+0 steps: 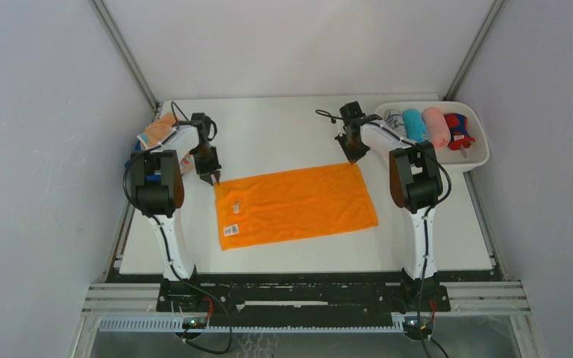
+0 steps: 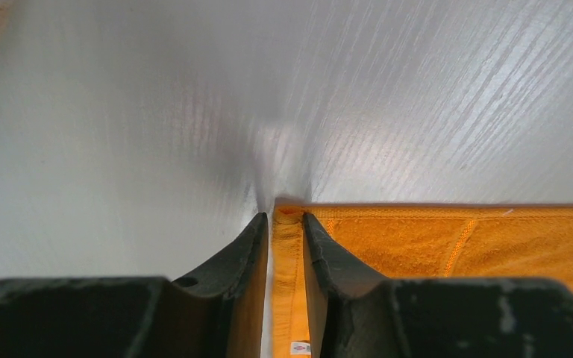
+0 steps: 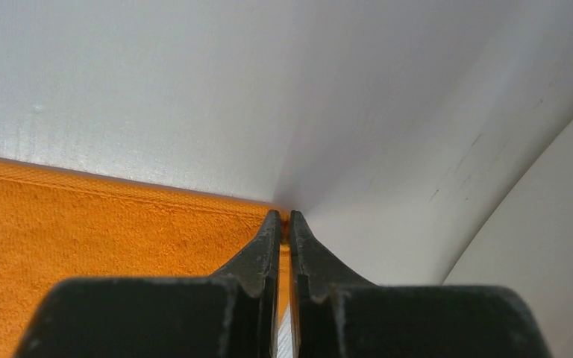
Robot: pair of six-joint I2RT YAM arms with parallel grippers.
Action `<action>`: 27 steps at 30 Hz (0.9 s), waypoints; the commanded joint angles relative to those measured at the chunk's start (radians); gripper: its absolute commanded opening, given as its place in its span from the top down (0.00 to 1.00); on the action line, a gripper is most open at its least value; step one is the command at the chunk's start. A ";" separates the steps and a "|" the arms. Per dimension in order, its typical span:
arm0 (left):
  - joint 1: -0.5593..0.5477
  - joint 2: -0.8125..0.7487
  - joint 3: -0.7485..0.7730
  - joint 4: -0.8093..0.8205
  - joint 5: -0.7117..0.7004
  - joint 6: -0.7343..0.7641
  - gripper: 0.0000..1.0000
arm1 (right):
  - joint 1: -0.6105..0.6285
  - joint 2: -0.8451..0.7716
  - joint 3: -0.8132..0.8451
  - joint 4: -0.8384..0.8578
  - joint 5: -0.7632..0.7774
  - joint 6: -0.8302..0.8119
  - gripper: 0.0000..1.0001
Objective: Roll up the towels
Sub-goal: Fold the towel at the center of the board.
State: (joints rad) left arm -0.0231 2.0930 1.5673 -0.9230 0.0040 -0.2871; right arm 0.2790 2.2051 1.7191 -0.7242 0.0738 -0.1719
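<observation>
Well, at the far left edge of the table (image 1: 283, 123), behind my left arm, lies a loose heap of towels (image 1: 158, 131). It is peach on top with some dark blue showing below; I cannot make out more of it.

My left gripper (image 2: 287, 218) is down at the table surface, part open around the far left corner of the orange towel (image 1: 295, 203). In the left wrist view the towel's hem runs up between my two black fingers (image 2: 246, 246) and ends right at their tips, with cloth filling the narrow gap.

The orange towel lies spread flat in the middle of the table. It is a long rectangle turned slightly, with its left end nearer my bases than its right end. A small white label (image 1: 231, 229) sits on it close to the left short edge.

My right gripper (image 3: 284, 218) is at the towel's far right corner. Its fingers are pressed together to a thin slit, and a sliver of orange cloth is caught between them. I cannot tell whether either corner is raised off the table.

Just right of that gripper, at the table's far right corner, stands the white tray (image 1: 479, 158). In it four rolled towels (image 1: 425, 125) lie side by side: a pale spotted one, then turquoise, then pink, then a dark blue one with red on it.
</observation>
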 commanded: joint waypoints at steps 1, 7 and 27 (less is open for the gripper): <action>-0.009 -0.006 0.026 -0.014 -0.006 -0.010 0.73 | -0.018 -0.031 -0.032 0.049 0.043 0.008 1.00; -0.027 -0.007 0.030 -0.003 0.015 -0.032 0.74 | -0.035 -0.054 -0.058 0.082 0.052 0.004 1.00; -0.068 -0.049 -0.040 0.062 0.028 -0.105 0.74 | -0.057 -0.110 -0.132 0.164 0.026 -0.005 1.00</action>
State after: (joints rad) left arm -0.0765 2.0926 1.5597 -0.8932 0.0158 -0.3595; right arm 0.2375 2.1521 1.6115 -0.5880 0.0921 -0.1722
